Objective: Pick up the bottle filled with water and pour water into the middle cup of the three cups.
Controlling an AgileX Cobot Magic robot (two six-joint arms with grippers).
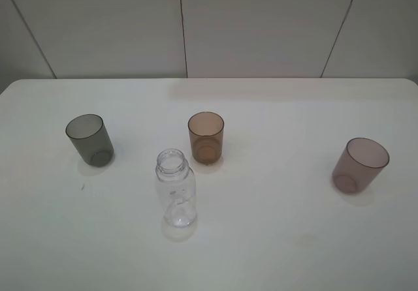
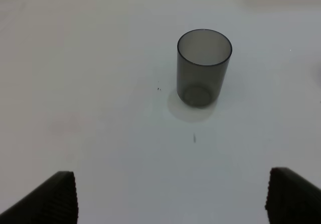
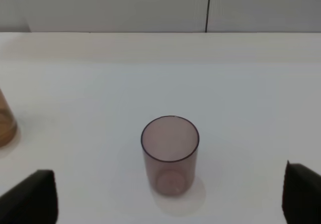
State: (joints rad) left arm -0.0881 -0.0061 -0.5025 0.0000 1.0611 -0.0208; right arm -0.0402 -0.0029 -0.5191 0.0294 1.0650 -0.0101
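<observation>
The clear bottle stands upright with no cap, just in front and left of the amber-brown middle cup. The dark grey cup stands to the left and the mauve-pink cup to the right. Neither arm shows in the high view. In the left wrist view my left gripper is open, its fingertips wide apart, with the grey cup ahead. In the right wrist view my right gripper is open, with the pink cup ahead and the amber cup's edge at the side.
The white table runs back to a pale panelled wall. A small dark speck lies on the table in front of the grey cup; it also shows in the left wrist view.
</observation>
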